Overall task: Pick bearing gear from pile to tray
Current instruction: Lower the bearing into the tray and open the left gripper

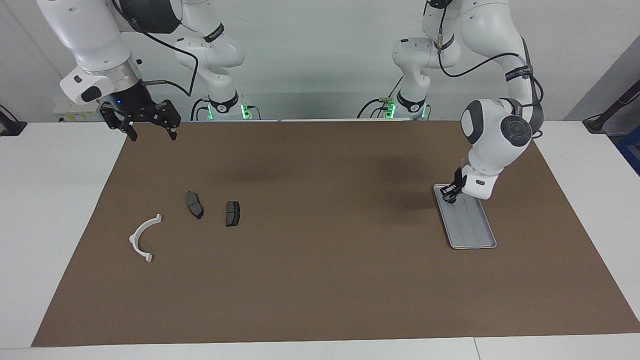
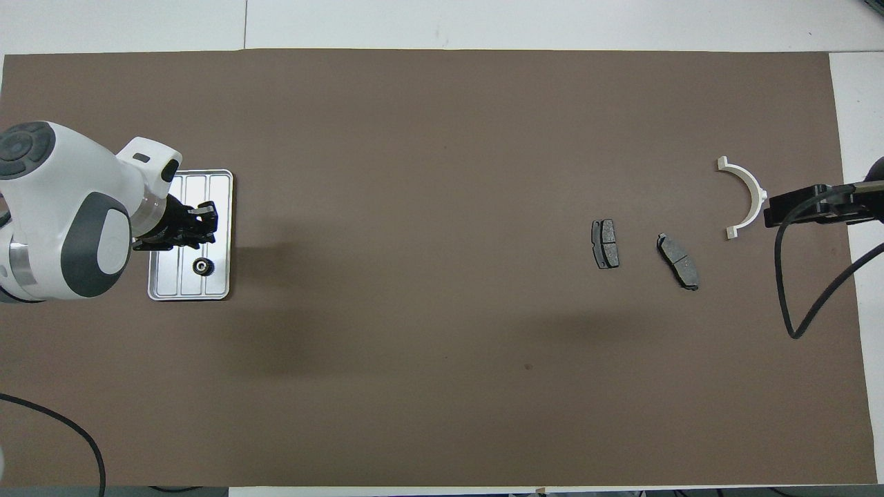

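mat (image 1: pixel 320 280): brown, flat | table (image 1: pixel 55 210): white, under mat

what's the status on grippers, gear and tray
Left gripper shut, over the flat silver-grey metal tray. Right gripper open, waiting by its own base. One small black toothed gear already in tray. Nothing in the way.

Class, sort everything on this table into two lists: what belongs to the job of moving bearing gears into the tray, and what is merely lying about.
Belongs to the job:
- tray
- black gear lying in the tray
- left gripper, shut, over the tray

Just lying about:
- two brake pads
- white arc bracket
- brown mat
- right gripper, open, waiting
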`<state>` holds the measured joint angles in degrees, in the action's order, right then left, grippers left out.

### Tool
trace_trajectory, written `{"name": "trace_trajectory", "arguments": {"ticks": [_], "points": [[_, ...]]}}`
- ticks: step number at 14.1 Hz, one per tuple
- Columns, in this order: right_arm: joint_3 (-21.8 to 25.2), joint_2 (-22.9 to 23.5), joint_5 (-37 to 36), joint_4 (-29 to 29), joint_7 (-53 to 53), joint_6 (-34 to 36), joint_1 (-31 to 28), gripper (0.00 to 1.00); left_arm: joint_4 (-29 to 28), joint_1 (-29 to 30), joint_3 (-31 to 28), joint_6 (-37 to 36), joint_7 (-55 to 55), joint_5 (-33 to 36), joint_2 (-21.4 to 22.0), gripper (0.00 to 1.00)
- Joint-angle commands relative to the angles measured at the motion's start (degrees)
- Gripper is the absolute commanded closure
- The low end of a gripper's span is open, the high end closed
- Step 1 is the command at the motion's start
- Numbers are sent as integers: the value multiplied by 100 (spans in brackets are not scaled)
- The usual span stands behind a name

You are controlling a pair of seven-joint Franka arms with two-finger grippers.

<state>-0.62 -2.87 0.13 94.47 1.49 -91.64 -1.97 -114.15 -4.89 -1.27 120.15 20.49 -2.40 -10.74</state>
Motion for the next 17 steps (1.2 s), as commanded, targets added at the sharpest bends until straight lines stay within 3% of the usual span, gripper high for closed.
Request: {"name": "trace_trajectory", "arguments": {"ticks": [1, 6, 17], "points": [[-43, -29, 93, 54, 132, -29, -111, 0, -414, 198, 74, 552, -299, 47, 134, 89], [-43, -29, 93, 54, 132, 32, -111, 0, -652, 682, 65, 842, -924, 47, 107, 87], [-43, -64, 93, 115, 141, 41, -164, 0, -995, 814, 65, 1326, -924, 47, 11, 85]]}}
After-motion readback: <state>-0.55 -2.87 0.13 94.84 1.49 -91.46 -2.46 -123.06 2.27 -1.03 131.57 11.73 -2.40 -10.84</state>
